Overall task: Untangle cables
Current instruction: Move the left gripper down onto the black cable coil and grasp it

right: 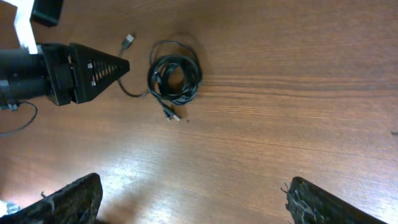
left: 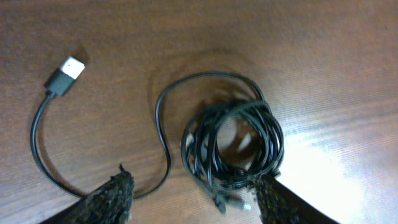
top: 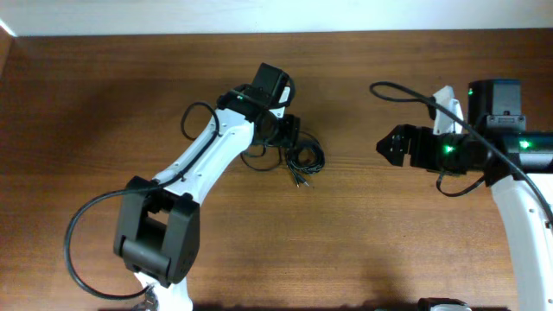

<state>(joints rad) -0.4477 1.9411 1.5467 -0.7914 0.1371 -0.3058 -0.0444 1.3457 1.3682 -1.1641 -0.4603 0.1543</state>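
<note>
My worry is the left gripper. Its fingers are spread and stand well above the cables, so closing here would likely grip only air. The right gripper, likewise released, hangs well apart, too far to pin anything down. The cables lie on the wood as thin black cords wound into a tight ring. Small plug ends poke out, and one loose strand curls away to a USB plug.
</note>
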